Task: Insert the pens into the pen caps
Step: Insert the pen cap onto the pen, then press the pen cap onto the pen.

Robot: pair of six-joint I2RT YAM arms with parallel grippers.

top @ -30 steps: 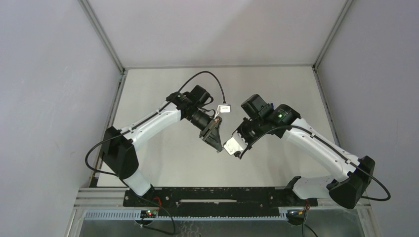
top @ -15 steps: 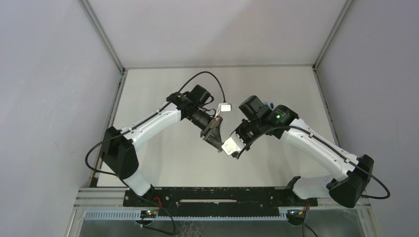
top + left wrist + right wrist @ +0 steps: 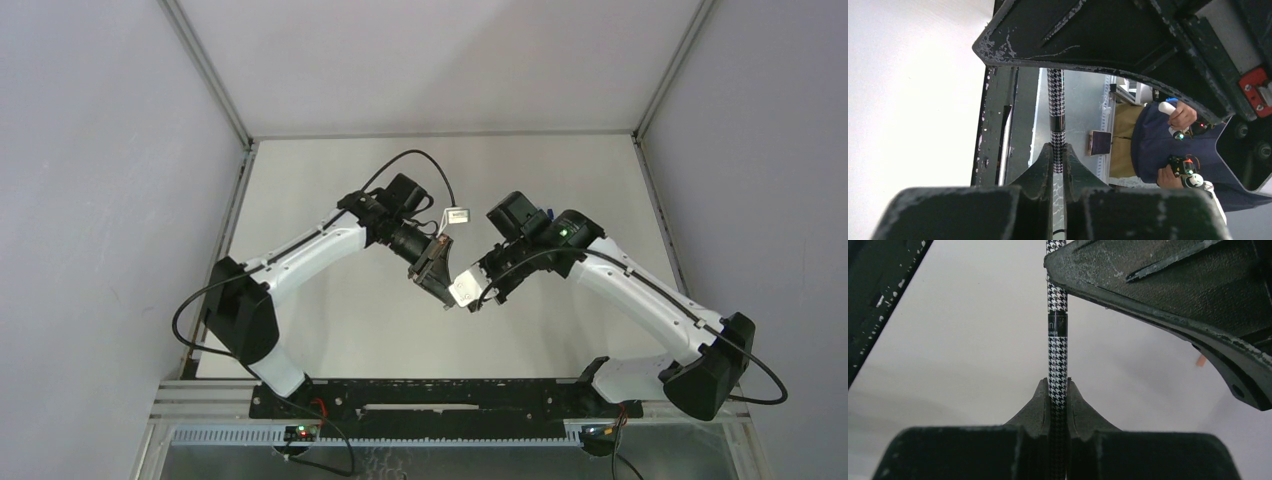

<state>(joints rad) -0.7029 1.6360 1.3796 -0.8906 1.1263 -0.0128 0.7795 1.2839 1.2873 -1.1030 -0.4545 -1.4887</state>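
- Nearest in the right wrist view, the right tool (image 3: 1058, 390) is clenched on a thin black-and-white houndstooth plastic pen (image 3: 1057, 357), which sits dead centre in the groove between the fingers. No skew that I can see
- Same deal on the left wrist view: the left tool (image 3: 1058, 155) is clamped on the other end of that one pen. So it's held up in the air between the two tools, above the pale grey table (image 3: 963, 340), not lying on it
- A bit further up the pen there's a glossy black band (image 3: 1057, 325) with lettering on it. My guess is that's where the cap part meets the barrel, but I honestly can't tell if the seam is fully closed
- So I reckon the step in hand is the push-together. Push straight along the pen's own axis with both wrists lined up, because any angle will bend it or make it slide in the fingers
- Go slow with a firm grip, stop once it seats, and don't let go on either side before that
- From the top view the two tools are almost nose to nose over the middle of the table, so there's very little travel left before they bump
- Furthest off, a small salmon-pink bit shows just past the left tool's edge, probably part of that tool
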